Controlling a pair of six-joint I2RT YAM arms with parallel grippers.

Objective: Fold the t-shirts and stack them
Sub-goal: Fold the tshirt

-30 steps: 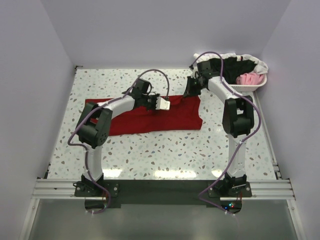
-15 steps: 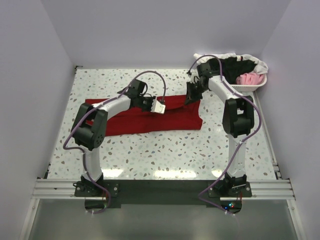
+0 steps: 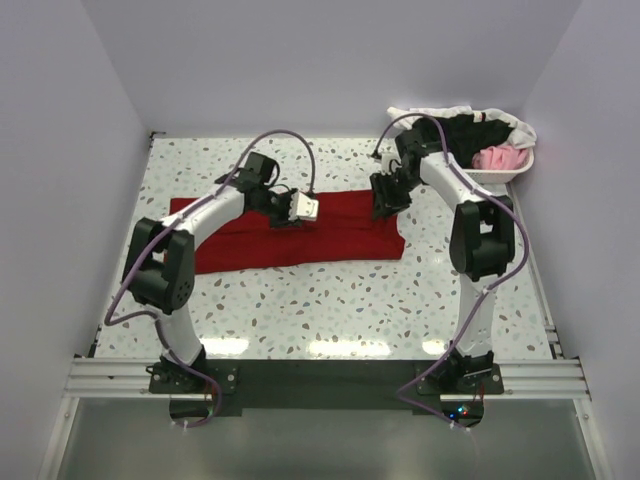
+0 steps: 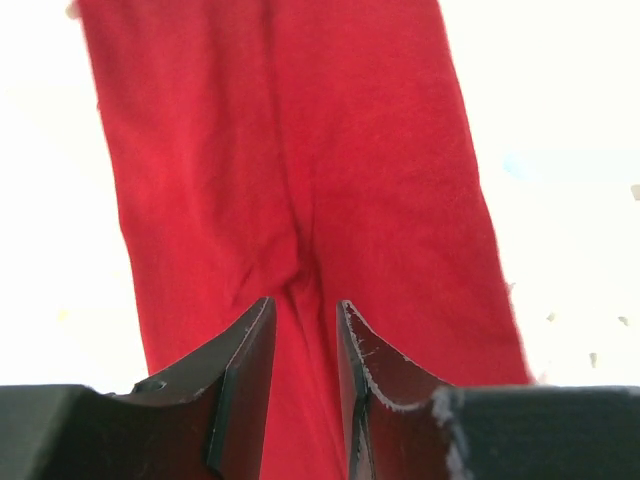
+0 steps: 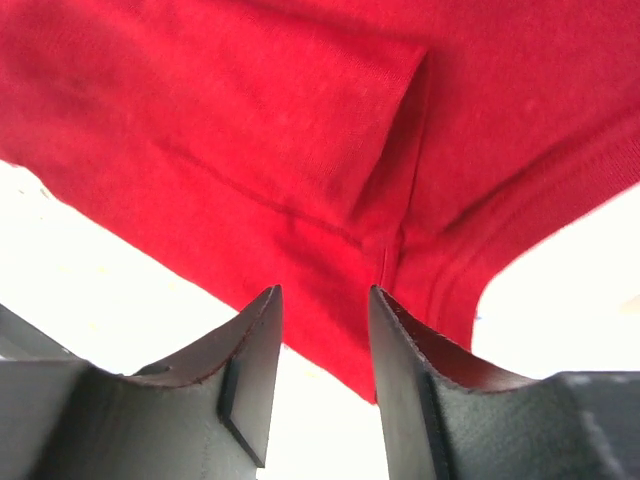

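Two sets of jaws, and both are parted a little with nothing clamped in them, as far as I can see. The left gripper (image 4: 305,305) hangs just over the middle of the dark red t-shirt (image 3: 330,240), with a pinched crease running right up to its tips. The right gripper (image 5: 325,292) sits low over the shirt's right end, where a tucked-in sleeve flap and the hem show. The shirt lies as a long folded band across the tabletop (image 3: 330,300). The other t-shirts (image 3: 490,140) are heaped in the white basket (image 3: 505,177) at the far right corner.

My worry is how close those tips are to the cloth. A careless lift could snag that crease and drag the fold open. Or the sleeve flap flops back out and the next fold comes out lopsided.
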